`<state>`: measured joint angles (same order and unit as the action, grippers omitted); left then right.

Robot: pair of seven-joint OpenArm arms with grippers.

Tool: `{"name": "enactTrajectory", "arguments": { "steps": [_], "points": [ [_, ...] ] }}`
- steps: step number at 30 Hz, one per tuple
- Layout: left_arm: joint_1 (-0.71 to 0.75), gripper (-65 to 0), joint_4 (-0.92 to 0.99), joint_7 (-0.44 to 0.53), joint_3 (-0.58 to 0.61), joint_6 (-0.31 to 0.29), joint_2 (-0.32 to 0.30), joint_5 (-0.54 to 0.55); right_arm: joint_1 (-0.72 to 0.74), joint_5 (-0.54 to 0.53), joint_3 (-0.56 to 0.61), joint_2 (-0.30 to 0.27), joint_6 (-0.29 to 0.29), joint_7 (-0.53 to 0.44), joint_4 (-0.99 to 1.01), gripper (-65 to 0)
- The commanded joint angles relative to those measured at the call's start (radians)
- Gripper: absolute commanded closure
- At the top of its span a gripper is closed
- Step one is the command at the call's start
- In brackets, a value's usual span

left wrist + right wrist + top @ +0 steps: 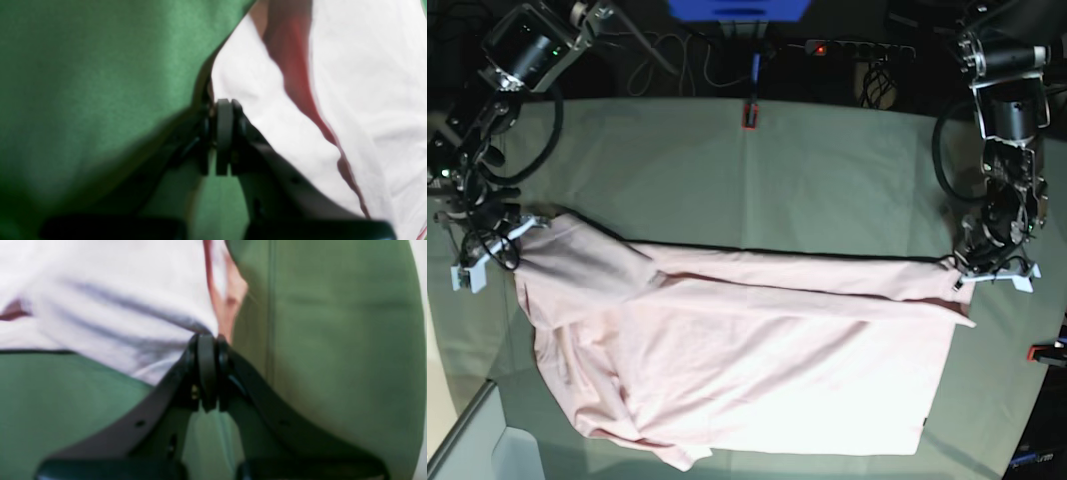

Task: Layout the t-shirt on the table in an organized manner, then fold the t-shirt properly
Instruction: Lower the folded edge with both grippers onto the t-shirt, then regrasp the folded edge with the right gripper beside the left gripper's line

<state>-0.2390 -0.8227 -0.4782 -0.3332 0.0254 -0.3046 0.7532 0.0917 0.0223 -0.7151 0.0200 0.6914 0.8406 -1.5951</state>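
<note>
Clearly the t-shirt (pixel 767 350) is light, limp cotton, so I have the left gripper (pixel 975 262) and right gripper (pixel 499 232) both clamped on its edge, the right one off the worktop (pixel 827 170).

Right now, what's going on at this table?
A two-arm robot is spreading a pale pink t-shirt on the green-grey table. The left hand is shut on the shirt's edge at the base view's right; the right hand is shut on the fabric at that view's left. The shirt lies stretched between them, mostly flat but wrinkled and bunched near the right hand. No fold has been made yet.
</note>
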Motion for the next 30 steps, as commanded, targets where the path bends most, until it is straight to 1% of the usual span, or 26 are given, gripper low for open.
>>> {"name": "enactTrajectory", "arguments": {
  "steps": [1, 3, 8, 13, 15, 17, 22, 24, 25, 27, 30],
  "points": [
    [-0.02, -0.2, -0.019, 0.013, -0.005, -0.009, -0.02, 0.006, 0.039, -0.022, 0.015, -0.013, 0.007, -0.016, -0.027, 0.0],
    [-0.02, -0.2, -0.017, 0.013, -0.005, -0.009, -0.02, 0.006, 0.082, -0.022, 0.038, -0.012, 0.007, 0.007, -0.027, 0.0],
    [-0.003, -0.2, -0.025, 0.011, -0.005, -0.009, -0.02, 0.006, 0.19, -0.02, 0.108, 0.005, 0.007, 0.012, 0.006, 0.0],
    [0.0, -0.2, -0.025, 0.008, -0.005, -0.009, -0.02, 0.006, 0.331, -0.017, 0.133, 0.004, 0.007, 0.006, 0.158, 0.0],
    [0.002, -0.2, -0.025, 0.006, -0.005, -0.009, -0.02, 0.006, 0.366, -0.017, 0.133, -0.015, 0.007, 0.006, 0.221, 0.0],
    [0.016, -0.2, -0.027, 0.005, -0.005, -0.009, -0.02, 0.007, 0.392, -0.017, 0.133, -0.03, 0.007, 0.004, 0.27, -4.6],
    [0.023, -0.2, -0.027, 0.006, -0.005, -0.009, -0.02, 0.007, 0.402, -0.018, 0.133, -0.048, 0.007, 0.004, 0.29, -24.7],
    [0.023, -0.2, -0.027, 0.005, -0.005, -0.009, -0.02, 0.007, 0.402, -0.018, 0.127, -0.05, 0.007, 0.003, 0.287, -31.3],
    [0.023, -0.2, -0.027, 0.005, -0.005, -0.009, -0.02, 0.007, 0.4, -0.018, 0.127, -0.051, 0.007, 0.003, 0.287, -33.6],
    [0.023, -0.2, -0.027, 0.005, -0.005, -0.009, -0.018, 0.007, 0.391, -0.018, 0.125, -0.079, 0.007, 0.003, 0.289, -36.5],
    [0.023, -0.2, -0.027, 0.005, -0.005, -0.009, -0.018, 0.007, 0.345, -0.02, 0.125, -0.108, 0.007, 0.003, 0.287, -36.5]
  ]
}}
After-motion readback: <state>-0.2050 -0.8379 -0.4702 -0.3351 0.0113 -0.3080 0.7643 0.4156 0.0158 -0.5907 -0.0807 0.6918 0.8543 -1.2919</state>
